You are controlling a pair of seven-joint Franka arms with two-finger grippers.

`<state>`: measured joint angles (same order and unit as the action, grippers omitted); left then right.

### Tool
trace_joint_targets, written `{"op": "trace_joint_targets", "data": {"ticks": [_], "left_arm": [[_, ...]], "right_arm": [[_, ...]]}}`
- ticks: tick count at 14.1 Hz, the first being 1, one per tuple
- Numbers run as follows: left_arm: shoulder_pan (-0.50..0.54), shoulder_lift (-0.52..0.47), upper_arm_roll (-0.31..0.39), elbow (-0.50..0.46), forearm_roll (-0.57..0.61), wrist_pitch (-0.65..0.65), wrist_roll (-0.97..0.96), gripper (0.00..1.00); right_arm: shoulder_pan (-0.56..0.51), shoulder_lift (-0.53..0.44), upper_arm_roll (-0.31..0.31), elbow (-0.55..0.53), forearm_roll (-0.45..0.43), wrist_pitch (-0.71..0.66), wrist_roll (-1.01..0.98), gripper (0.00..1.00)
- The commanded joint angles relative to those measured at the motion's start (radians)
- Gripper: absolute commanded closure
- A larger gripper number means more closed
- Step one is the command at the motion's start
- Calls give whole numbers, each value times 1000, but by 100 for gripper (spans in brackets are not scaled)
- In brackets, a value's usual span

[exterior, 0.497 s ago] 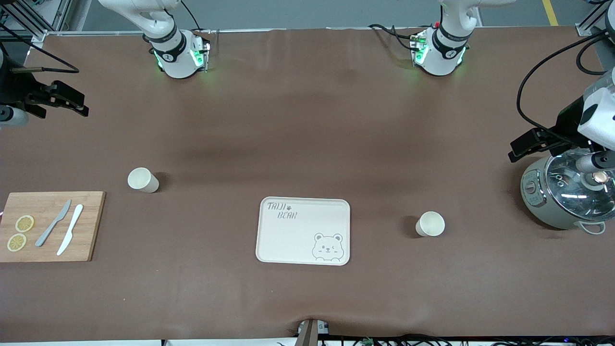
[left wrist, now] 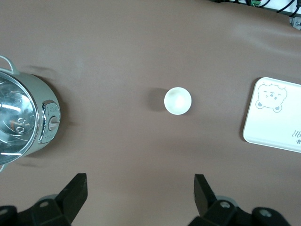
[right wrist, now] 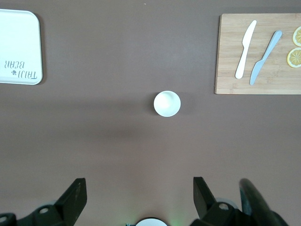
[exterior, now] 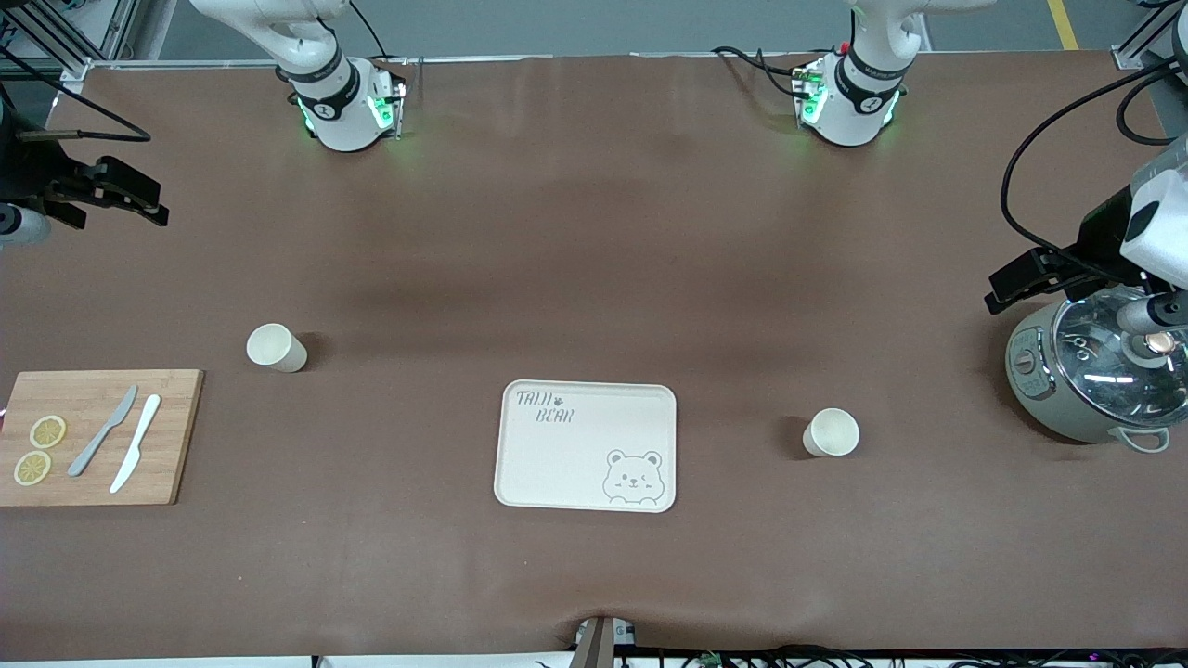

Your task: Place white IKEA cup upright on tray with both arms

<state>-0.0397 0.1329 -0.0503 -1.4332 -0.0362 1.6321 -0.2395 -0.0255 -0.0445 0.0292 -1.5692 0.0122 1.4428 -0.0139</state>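
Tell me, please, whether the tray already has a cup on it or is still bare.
Bare. The tray shows only its bear drawing and lettering; both white cups stand upright on the table, one toward each arm's end.

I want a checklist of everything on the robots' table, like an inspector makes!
Surface: brown table cover, a few wrinkles.
Job's things: tray with nothing on it; one upright cup toward the left arm's end, another cup toward the right arm's end.
Clutter: cutting board with two knives and two lemon slices; pot with glass lid.
Claws: left claw open, up by the pot; right claw open, over the table's edge at its own end.
Cables: black cables on the left arm.
Surroundings: grey floor past the table.
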Motion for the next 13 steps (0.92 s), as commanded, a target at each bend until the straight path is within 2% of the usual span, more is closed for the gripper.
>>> {"op": "trace_joint_targets", "data": {"ticks": [1,7,11,13], "left_arm": [[1,-3,-14,7,-14,-12,-7,0],[23,11,-11,4,-45,-3,-15,0],[9,20,-16,-3,28,-5,-15,0],[8,57,-20,-3,45,-3,-17,0]], "right_arm": [[-19,-3,6,-2,-9,2,2,0],[-14,2,6,3,-12,4,2,0],[-11,3,6,3,-12,2,2,0],[-13,3,6,3,-12,4,2,0]]}}
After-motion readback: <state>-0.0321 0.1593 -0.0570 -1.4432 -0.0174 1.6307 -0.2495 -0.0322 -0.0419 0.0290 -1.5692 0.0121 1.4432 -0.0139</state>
